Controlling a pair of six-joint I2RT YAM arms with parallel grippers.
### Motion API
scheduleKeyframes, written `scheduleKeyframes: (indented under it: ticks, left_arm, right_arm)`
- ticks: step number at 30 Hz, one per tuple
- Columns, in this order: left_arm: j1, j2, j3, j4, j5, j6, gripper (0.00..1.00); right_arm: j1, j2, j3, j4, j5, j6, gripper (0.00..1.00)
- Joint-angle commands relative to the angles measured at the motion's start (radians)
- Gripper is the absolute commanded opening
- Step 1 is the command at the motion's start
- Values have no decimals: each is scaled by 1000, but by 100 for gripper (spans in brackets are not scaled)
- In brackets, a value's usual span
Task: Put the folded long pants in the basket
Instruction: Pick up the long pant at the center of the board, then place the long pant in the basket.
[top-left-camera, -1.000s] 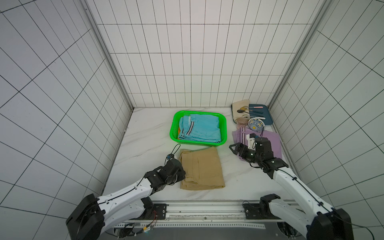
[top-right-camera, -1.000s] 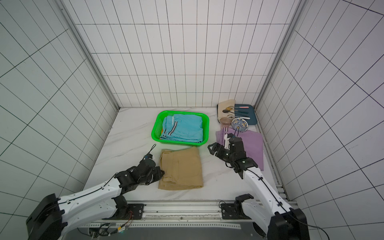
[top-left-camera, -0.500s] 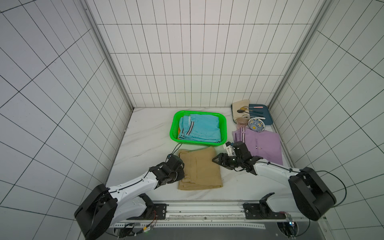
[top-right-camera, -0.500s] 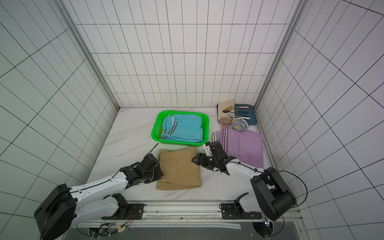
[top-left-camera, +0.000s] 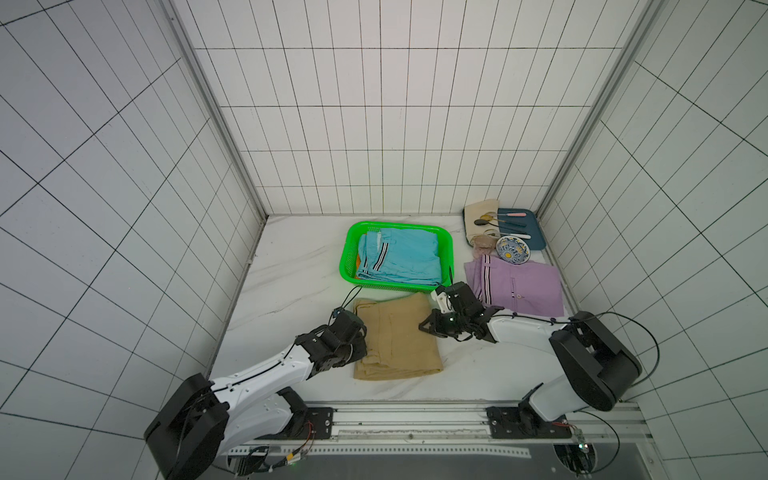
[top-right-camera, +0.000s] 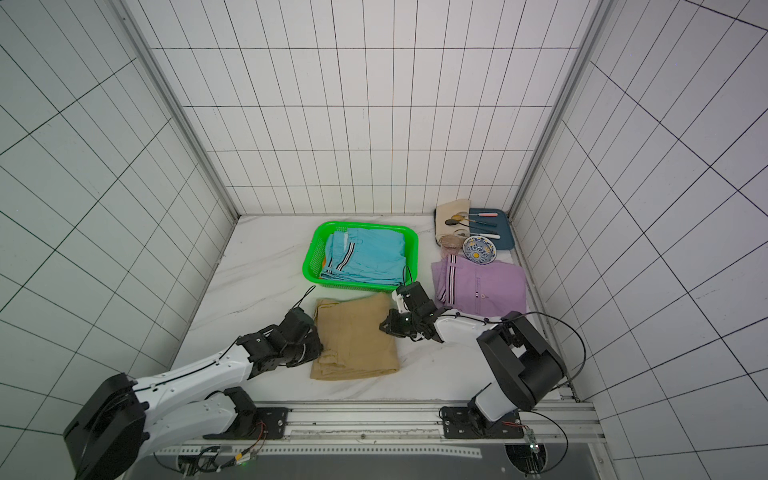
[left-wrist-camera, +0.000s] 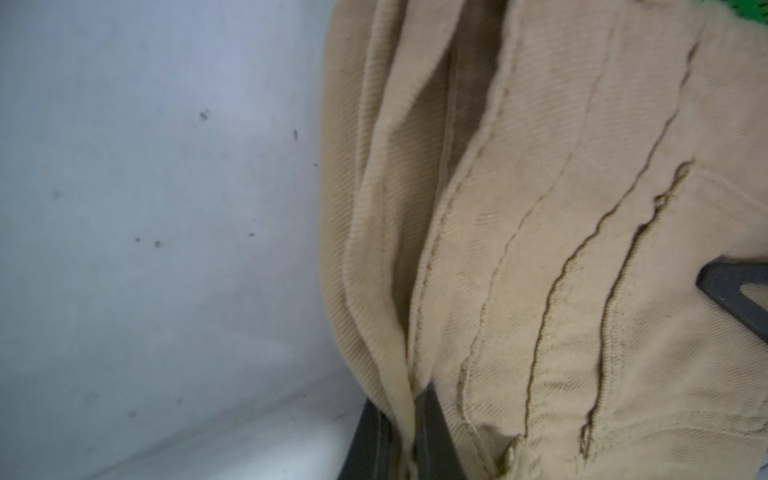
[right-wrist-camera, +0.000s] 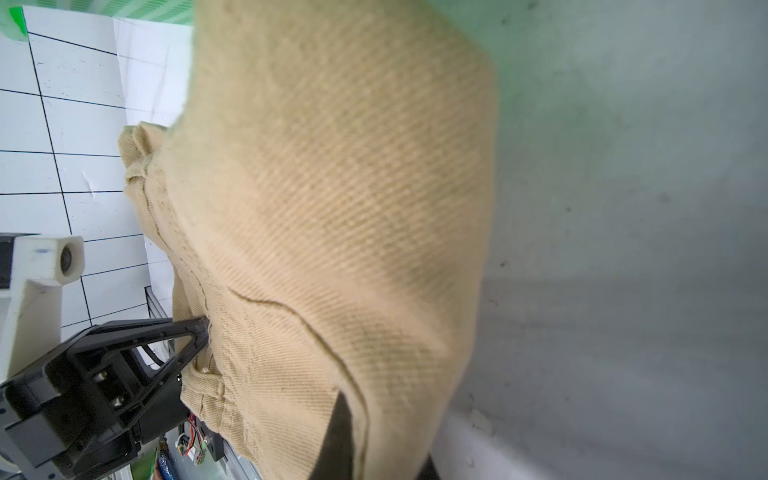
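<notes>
Risk notes. Tan pants (top-left-camera: 395, 336) lie flat on the surface (top-left-camera: 291, 266), just in front of the green basket (top-left-camera: 348, 249), not in it. Left fingers (left-wrist-camera: 368, 444) are pinched tight on the pants' left edge. Right fingers (right-wrist-camera: 338, 428) are closed on the right edge, with cloth draped over them, so I can't tell how many layers they hold.

Main worry: the left wrist view shows only a thin hem fold between the fingers, with the rest of the stack gaping open beside it. Lift from there and the bundle likely unfolds, bottom layers dragging on the surface.

Second: two-arm carry. If the arms pull apart, cloth can slip out of a pinch. If they close in, the middle sags and can catch the basket's near rim on the way over. Uneven lift heights would tip the fold open too.

Third: the basket already holds teal pants (top-left-camera: 403, 257) on top of an orange pair (top-left-camera: 358, 262), so it's fairly full. The tan pair is nearly as wide as the basket, so a sloppy drop leaves an edge hanging over the rim.

Lilac pants (top-left-camera: 519, 286) lie just beside the right arm (top-left-camera: 523, 328), with a patterned bowl (top-left-camera: 513, 249) at their far edge. A wide swing of that arm could drag them.
</notes>
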Motion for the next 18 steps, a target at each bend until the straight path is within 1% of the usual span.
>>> scheduleKeyframes:
  ticks: [1, 7, 8, 11, 14, 18]
  left_arm:
    - [6, -66, 37, -116, -70, 0, 0]
    - [5, -279, 96, -275, -80, 14, 0]
    - [6, -314, 120, -299, -80, 23, 0]
    - [7, -390, 192, -321, -80, 50, 0]
    - [7, -391, 317, -391, -95, 61, 0]
    - [9, -331, 472, -443, -85, 109, 0]
  right_arm:
    - [66, -77, 60, -99, 107, -64, 0]
    - [218, -201, 125, -233, 302, -148, 0]
    - [233, -209, 137, -245, 319, -155, 0]
    - [238, -208, 196, -303, 302, -154, 0]
    - [247, -230, 278, -373, 306, -179, 0]
    - [248, -286, 403, -483, 359, -196, 0]
